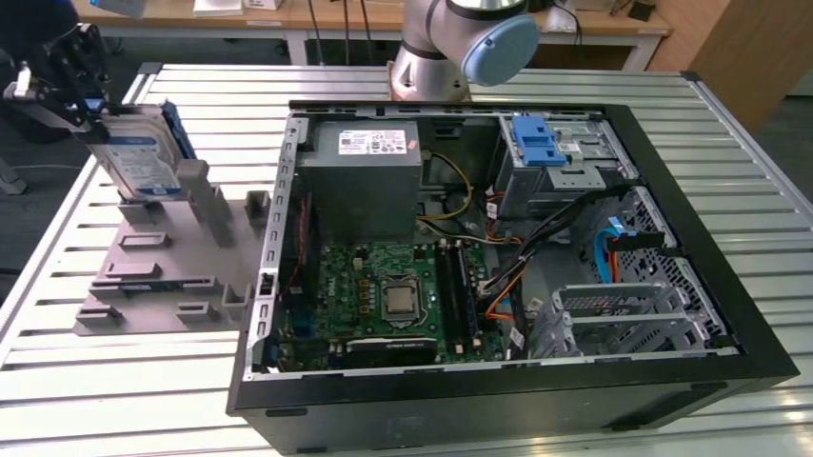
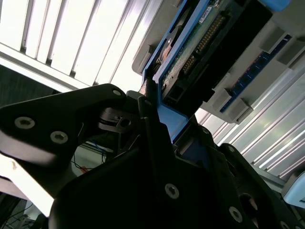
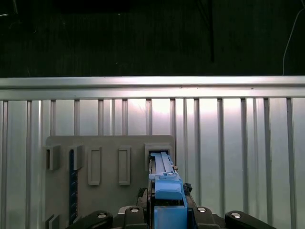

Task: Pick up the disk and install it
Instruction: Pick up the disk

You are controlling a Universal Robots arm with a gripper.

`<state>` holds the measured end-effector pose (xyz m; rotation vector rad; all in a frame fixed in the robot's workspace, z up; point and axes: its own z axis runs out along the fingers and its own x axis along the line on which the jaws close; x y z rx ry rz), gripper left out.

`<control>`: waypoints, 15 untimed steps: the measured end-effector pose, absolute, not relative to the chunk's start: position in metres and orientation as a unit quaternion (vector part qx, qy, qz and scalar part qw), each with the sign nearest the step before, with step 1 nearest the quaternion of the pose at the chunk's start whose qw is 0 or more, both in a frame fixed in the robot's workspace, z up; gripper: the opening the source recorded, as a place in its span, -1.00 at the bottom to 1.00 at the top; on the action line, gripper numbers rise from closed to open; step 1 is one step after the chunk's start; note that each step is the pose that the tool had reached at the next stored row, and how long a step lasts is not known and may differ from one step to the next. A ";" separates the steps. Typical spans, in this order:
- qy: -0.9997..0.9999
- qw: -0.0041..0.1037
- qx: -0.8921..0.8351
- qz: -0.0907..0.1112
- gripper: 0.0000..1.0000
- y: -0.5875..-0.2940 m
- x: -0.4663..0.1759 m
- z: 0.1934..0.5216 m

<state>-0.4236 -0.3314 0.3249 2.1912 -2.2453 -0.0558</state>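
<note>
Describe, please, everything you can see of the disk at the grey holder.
The disk is a flat silver hard drive with a white-and-blue label, set in a blue plastic rail frame. The second wrist view shows its green circuit board. It stands nearly upright at the exterior view's left, with its lower end in a slot of the grey holder. The hand grips its upper end.

My desk (image 1: 128, 400) is pale ribbed metal under bright light, with dark floor (image 1: 26, 228) off its edge and light wooden tables (image 1: 610, 29) beyond its far side.
</note>
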 end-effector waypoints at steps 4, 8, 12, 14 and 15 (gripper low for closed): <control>-0.716 0.002 0.698 -0.018 -0.27 -0.331 -0.424 0.327; -0.716 0.002 0.698 -0.018 -0.27 -0.331 -0.424 0.329; -0.716 0.002 0.698 -0.018 -0.27 -0.331 -0.424 0.331; -0.716 0.002 0.698 -0.018 -0.27 -0.331 -0.424 0.332; -0.716 0.002 0.698 -0.018 -0.27 -0.331 -0.424 0.332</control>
